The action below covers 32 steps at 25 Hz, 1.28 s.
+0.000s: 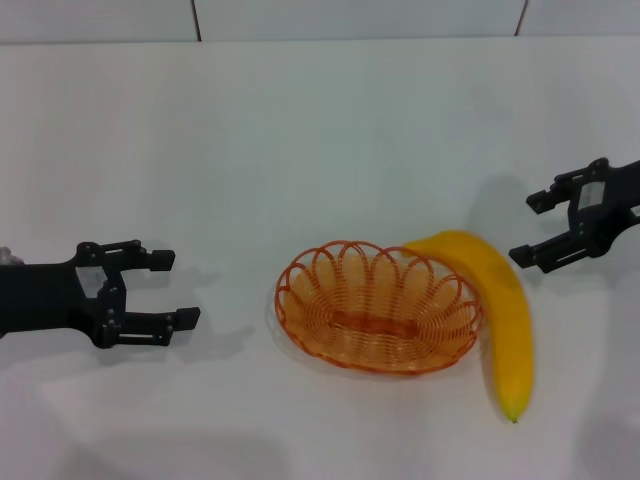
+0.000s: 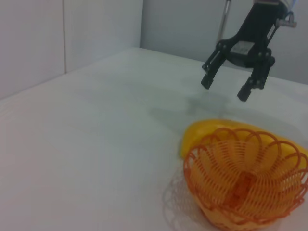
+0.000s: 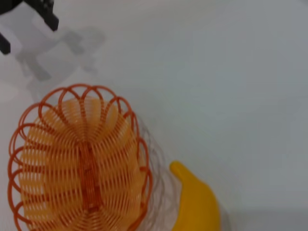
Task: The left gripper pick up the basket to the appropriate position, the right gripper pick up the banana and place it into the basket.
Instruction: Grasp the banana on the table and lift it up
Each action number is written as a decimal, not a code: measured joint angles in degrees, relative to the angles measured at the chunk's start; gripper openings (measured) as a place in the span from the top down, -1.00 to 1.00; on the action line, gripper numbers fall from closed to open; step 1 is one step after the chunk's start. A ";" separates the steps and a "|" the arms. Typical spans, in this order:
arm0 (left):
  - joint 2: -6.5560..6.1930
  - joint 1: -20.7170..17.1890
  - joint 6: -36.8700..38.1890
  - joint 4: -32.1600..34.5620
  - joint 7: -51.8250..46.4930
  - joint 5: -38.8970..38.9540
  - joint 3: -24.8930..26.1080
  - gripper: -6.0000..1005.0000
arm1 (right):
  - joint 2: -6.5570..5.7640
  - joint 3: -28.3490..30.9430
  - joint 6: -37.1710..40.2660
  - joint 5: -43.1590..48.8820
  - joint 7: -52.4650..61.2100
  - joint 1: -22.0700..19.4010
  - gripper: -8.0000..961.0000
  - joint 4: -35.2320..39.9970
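Basket [image 1: 378, 305] is sitting upright on the white table [image 1: 300, 130], roughly centre of the head view, nothing inside it. Orange wire loops, scalloped rim, oval outline.

Banana [image 1: 497, 310] is lying on the table outside the basket, on the robot's right side of it. It's curving around the basket's rim: the thick end is tucking up against the far-right part of the rim, looks like touching or just beside it, can't tell which. The pointed tip is ending nearer the robot, just clear of the basket. Left wrist view is showing the same thing: banana [image 2: 211, 132] sitting behind the basket [image 2: 245, 178]. Right wrist view is showing one end of the banana [image 3: 195, 199] just beside the basket wall [image 3: 82, 163].

Left gripper [image 1: 180, 290] is hovering on the robot's left, near the basket but apart from it, fingers pointing toward it. Jaws are standing apart, holding nothing.

Right gripper [image 1: 525, 228] is hovering on the robot's right, near the banana's upper curve but not touching it. Jaws are spread, nothing between them. Left wrist view is confirming that: right gripper [image 2: 226, 86] hanging above the table beyond the banana, its shadow falling on the surface below.
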<state>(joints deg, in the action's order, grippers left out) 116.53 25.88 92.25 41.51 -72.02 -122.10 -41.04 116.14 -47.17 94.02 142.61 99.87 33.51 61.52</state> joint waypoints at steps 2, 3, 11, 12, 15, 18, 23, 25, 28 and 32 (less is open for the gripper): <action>0.00 0.00 0.00 -0.01 0.01 0.01 0.00 -0.74 | -0.03 -0.73 -0.68 0.07 -0.03 0.03 -0.77 -0.87; 0.00 0.11 0.00 -0.03 0.02 0.02 0.00 -0.74 | -0.01 -1.14 -0.98 0.09 -0.14 0.03 -0.77 -1.21; -0.05 0.31 -0.08 -0.89 0.05 0.03 0.04 -0.74 | -0.02 -3.36 -3.85 -0.42 -1.38 0.11 -0.77 -4.44; -0.05 0.31 -0.19 -0.90 0.05 0.03 0.06 -0.74 | 0.03 -3.39 -4.06 -0.54 -1.65 0.11 -0.77 -4.74; -0.08 0.28 -0.70 -0.95 0.05 0.03 0.09 -0.74 | 0.13 -3.47 -5.17 -0.64 -2.01 0.17 -0.77 -6.10; -0.09 0.28 -0.85 -1.17 0.05 0.02 0.09 -0.74 | 0.14 -3.55 -6.05 -0.65 -2.37 0.54 -0.77 -7.92; -0.09 0.33 -0.85 -1.35 0.04 0.02 0.09 -0.74 | 0.09 -3.59 -6.27 -0.68 -2.68 0.75 -0.77 -8.77; -0.09 0.33 -0.89 -1.35 0.05 0.02 0.09 -0.74 | 0.13 -3.60 -6.32 -0.69 -2.68 0.75 -0.77 -9.05; -0.09 0.33 -1.16 -1.35 0.04 0.02 0.09 -0.74 | 0.14 -3.66 -7.08 -0.59 -2.43 0.76 -0.77 -9.86; -0.09 0.31 -1.25 -1.35 -0.02 0.02 0.24 -0.74 | -0.04 -3.91 -7.73 -0.24 -2.25 1.10 -0.77 -11.39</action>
<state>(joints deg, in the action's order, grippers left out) 116.44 26.20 91.00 40.15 -72.04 -122.08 -40.80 116.10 -51.08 86.30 142.38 97.63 34.61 50.13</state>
